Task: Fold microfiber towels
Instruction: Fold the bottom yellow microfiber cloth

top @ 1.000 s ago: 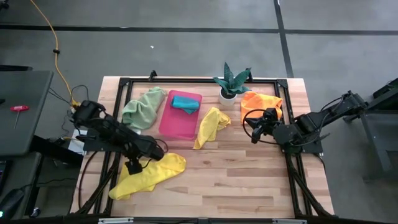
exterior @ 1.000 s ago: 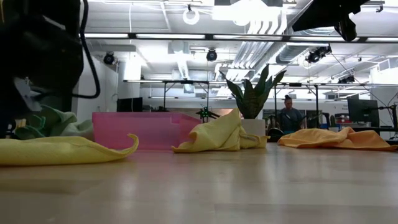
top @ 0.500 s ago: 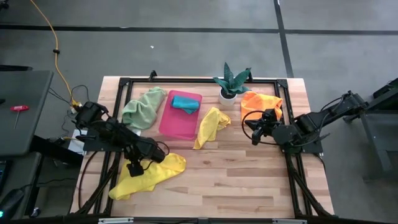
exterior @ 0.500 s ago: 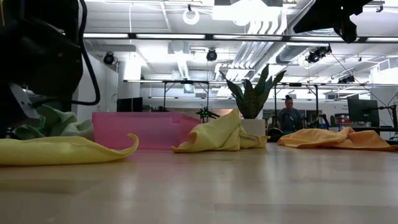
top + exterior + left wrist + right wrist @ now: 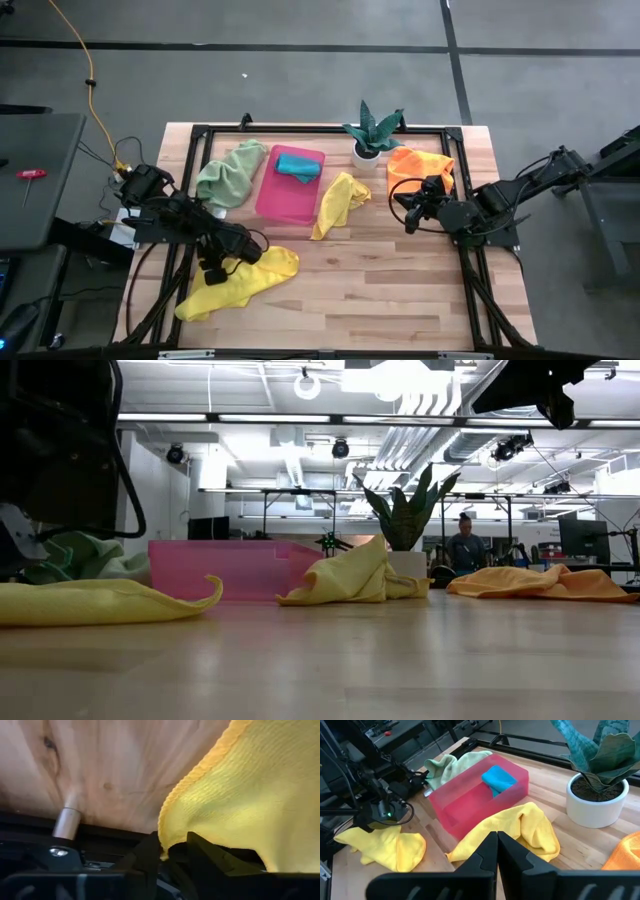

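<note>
A crumpled yellow towel (image 5: pixel 245 282) lies at the table's near left. My left gripper (image 5: pixel 214 271) is down at its far edge, closing on it; the left wrist view shows the hemmed edge (image 5: pixel 200 775) running in between the fingers. A second yellow towel (image 5: pixel 338 203) lies mid-table, an orange one (image 5: pixel 420 165) at the far right and a pale green one (image 5: pixel 230 172) at the far left. A teal towel (image 5: pixel 297 165) lies in the pink tray (image 5: pixel 283 200). My right gripper (image 5: pixel 496 851) hovers shut above the table near the orange towel. My left gripper has the hemmed edge (image 5: pixel 163 832) of the near-left yellow towel between its two fingers (image 5: pixel 150 857). It comes slanting down from the table's far left. How many layers it has, I cannot tell. The towel rises slightly into the fingers, and the rest lies slack on the table.
A potted plant (image 5: pixel 372 135) stands at the far middle, between the tray and the orange towel. The black frame rail (image 5: pixel 75 837) runs close behind my left gripper. Bare wood (image 5: pixel 380 280) stretches across the table's near middle and right.
My left gripper has sunk slightly onto the yellow towel's far edge, and its fingers are closing on that edge. The towel's body has stayed where it was.
</note>
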`<action>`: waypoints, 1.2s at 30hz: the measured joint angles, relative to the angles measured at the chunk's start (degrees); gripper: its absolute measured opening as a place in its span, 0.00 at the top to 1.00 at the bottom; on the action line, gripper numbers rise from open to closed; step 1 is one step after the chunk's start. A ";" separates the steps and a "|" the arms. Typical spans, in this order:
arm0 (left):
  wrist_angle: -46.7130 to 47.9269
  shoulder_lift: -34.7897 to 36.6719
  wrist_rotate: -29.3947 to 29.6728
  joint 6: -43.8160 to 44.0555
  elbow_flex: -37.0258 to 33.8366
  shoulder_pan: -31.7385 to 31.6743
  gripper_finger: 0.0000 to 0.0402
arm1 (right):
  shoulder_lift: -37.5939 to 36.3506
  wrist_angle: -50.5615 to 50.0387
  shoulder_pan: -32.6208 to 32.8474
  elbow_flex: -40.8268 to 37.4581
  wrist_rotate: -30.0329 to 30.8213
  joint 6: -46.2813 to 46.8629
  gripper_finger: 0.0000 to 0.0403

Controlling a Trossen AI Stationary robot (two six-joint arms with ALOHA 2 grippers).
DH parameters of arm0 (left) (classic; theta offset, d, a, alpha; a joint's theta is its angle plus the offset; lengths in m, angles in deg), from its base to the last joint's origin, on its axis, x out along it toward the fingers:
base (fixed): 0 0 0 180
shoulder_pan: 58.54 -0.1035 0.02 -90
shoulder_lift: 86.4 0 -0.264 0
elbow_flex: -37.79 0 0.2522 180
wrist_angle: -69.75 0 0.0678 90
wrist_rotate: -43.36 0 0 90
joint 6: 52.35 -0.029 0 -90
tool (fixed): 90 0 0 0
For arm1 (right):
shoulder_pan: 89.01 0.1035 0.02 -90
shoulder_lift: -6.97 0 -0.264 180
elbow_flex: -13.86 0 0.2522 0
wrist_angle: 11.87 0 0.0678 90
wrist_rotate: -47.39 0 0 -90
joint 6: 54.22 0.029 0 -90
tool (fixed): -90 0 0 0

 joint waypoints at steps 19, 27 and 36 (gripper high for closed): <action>3.62 10.89 1.55 1.93 1.74 -0.17 1.00 | -0.01 1.01 0.00 0.01 0.96 0.02 1.00; 8.55 20.79 8.10 7.91 11.35 -0.59 1.00 | 0.01 3.37 0.00 0.01 1.01 -0.01 1.00; 5.56 21.43 20.96 3.76 25.57 -5.18 1.00 | 0.02 12.99 -0.02 0.01 -1.85 -8.68 1.00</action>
